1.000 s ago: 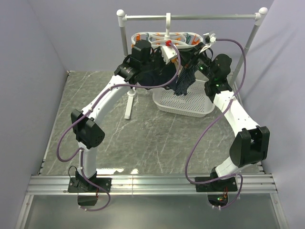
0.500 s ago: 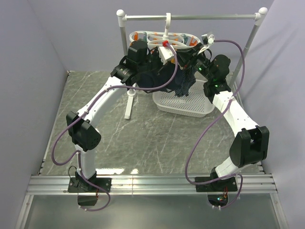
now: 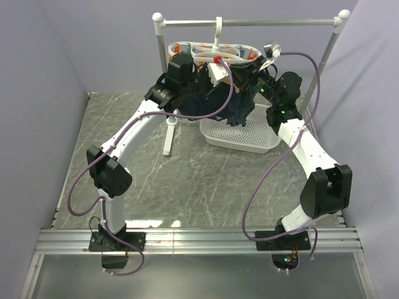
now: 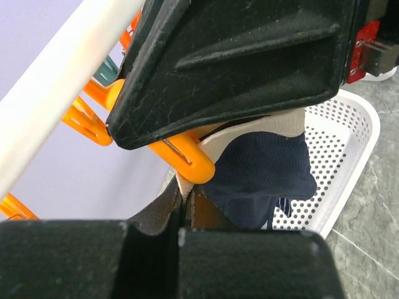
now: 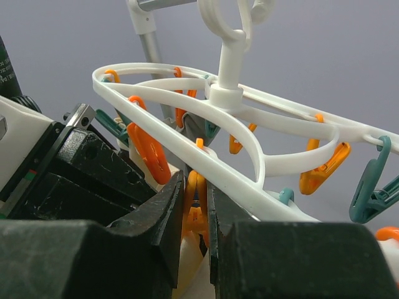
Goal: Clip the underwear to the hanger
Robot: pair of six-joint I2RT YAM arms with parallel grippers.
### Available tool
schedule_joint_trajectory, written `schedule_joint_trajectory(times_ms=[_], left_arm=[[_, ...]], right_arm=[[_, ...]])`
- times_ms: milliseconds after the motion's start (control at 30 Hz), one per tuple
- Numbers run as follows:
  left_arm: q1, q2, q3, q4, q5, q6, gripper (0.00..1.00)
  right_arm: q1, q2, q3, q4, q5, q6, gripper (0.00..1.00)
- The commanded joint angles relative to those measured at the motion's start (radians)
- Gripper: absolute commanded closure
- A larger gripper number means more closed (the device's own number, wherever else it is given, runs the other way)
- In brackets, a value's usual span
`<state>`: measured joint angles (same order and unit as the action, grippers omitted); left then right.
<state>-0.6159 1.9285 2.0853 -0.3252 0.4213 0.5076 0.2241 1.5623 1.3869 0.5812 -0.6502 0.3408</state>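
Observation:
The white looped hanger (image 3: 212,51) hangs by its hook from the rail, with orange and teal clothespins dangling from it (image 5: 249,118). My left gripper (image 4: 185,196) is shut on the beige waistband of the underwear (image 4: 265,171), just under an orange clothespin (image 4: 190,163). The navy fabric droops below the hanger (image 3: 202,103). My right gripper (image 5: 196,193) is shut on that orange clothespin (image 5: 198,208), squeezing its handles. Its fingers (image 4: 237,62) fill the top of the left wrist view. A strip of beige waistband (image 5: 193,277) shows below the pin.
A white perforated basket (image 3: 246,138) stands under the hanger, with a navy pinstriped cloth (image 3: 241,106) hanging over it. The grey rail stand (image 3: 249,22) frames the back, and one leg (image 3: 168,134) stands left of the basket. Purple walls close in on both sides.
A second ago the left arm sat slightly further right. It has shifted the underwear left with the hanger, which tipped slightly. Over the last half second nothing has moved.

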Motion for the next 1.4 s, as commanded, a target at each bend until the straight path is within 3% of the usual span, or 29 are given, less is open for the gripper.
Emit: schedule_joint_trajectory(times_ms=[0, 1367], left_arm=[[-0.001, -0.031, 0.01, 0.002, 0.027, 0.011, 1.0], [-0.001, -0.008, 0.036, -0.017, 0.056, 0.003, 1.0]], right_arm=[[0.011, -0.004, 0.008, 0.045, -0.085, 0.004, 1.0], [0.014, 0.005, 0.0, 0.034, -0.123, -0.049, 1.0]])
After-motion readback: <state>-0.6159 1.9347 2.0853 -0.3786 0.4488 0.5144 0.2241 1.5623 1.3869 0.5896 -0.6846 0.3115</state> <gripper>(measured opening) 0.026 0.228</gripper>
